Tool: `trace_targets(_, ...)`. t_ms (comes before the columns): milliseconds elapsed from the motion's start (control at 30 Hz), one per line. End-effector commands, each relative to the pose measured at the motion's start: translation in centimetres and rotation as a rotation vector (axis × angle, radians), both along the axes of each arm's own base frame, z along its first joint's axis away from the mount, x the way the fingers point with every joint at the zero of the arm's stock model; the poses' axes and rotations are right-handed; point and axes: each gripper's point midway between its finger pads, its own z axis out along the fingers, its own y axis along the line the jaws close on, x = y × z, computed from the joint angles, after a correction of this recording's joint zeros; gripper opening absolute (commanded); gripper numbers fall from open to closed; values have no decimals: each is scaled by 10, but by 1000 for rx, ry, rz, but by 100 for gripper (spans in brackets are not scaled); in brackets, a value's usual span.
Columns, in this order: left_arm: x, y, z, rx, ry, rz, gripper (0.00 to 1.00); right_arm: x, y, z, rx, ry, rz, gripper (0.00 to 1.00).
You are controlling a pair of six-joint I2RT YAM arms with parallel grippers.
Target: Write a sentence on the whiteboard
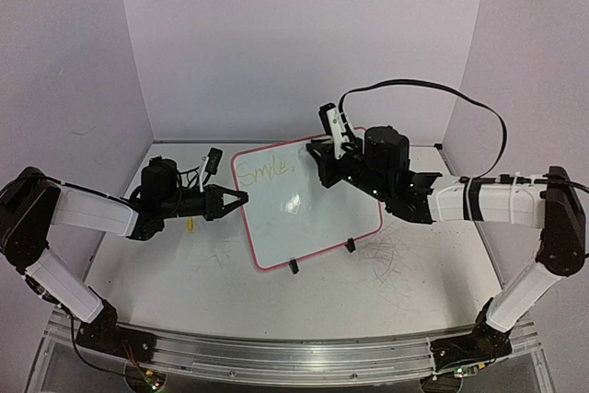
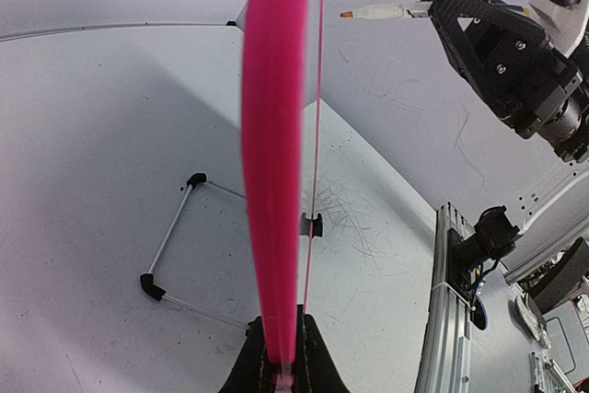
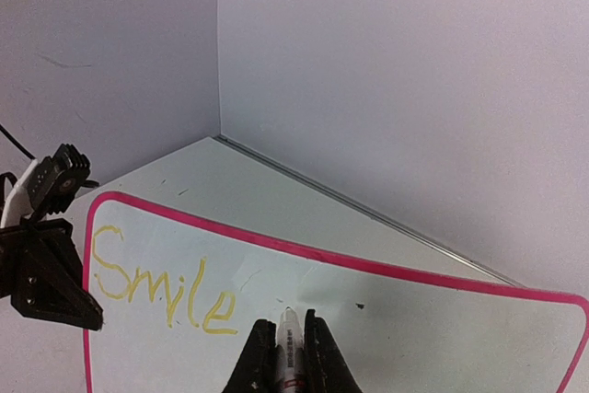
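Whiteboard: The whiteboard stood tilted back on two black clip feet, mid-table between both arms.
Left gripper: The left gripper was clamped on the board's pink left edge, bracing it.
Right gripper: The right gripper was closed around a white marker, its tip aimed at the board just right of the last letter. From the left wrist, the tip looked slightly off the surface.
Writing so far: The sentence read only "Smile", in yellow, upper left. The rest was blank.
Step in hand: Probably the pause after the first word, early in the task.
Next move: It likely called for pressing the tip on lightly and stroking rightward, with the left grip firm so the board did not tip.
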Motion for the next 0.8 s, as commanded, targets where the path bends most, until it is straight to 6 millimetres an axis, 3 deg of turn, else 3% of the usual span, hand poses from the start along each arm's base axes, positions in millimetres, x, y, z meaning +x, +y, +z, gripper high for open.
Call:
trace_targets(0,2,-1,1,41,-52,6,0,8,8,23,42,-52,-10,0)
trace_targets(467,1,0,2,41,-57,6,0,13,8,25,56,-65,-31,0)
trace_targets(767,1,0,1,41,-56,5,0,16,9,10,31,-45,-46,0)
